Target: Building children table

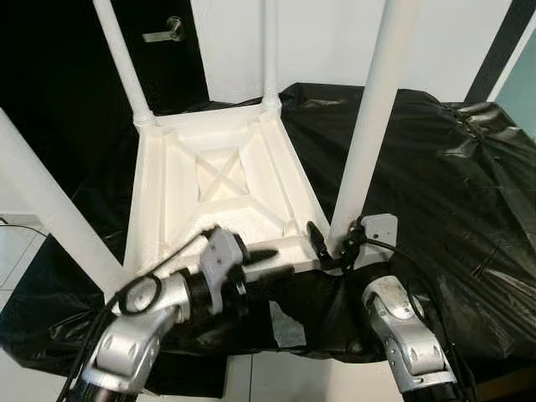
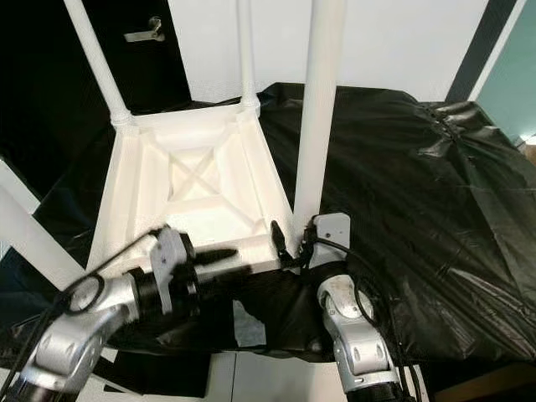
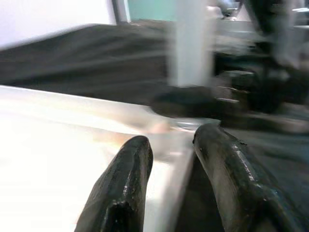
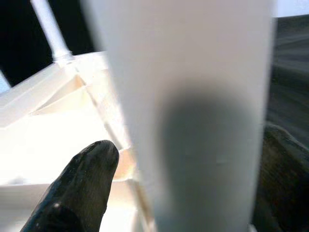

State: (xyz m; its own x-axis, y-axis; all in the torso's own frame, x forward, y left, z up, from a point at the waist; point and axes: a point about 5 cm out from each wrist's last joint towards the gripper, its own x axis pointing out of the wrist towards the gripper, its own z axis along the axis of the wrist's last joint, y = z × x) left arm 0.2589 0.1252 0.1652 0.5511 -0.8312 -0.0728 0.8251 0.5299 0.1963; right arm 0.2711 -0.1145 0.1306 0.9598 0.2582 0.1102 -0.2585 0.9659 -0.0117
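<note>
Home room: handled door (image 1: 163, 33), tiled floor (image 1: 17, 251)

All four table legs (image 1: 371, 109) run past the frame's edges; left wrist view blurred

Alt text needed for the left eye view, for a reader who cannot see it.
A white children's table lies upside down on a black sheet, legs pointing up. The right pincer grips the base of the near right leg; the left pincer straddles the table's near edge.

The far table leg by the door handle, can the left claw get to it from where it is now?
Probably not: the left claw sits at the upturned table's near rim, the far leg across it.
</note>
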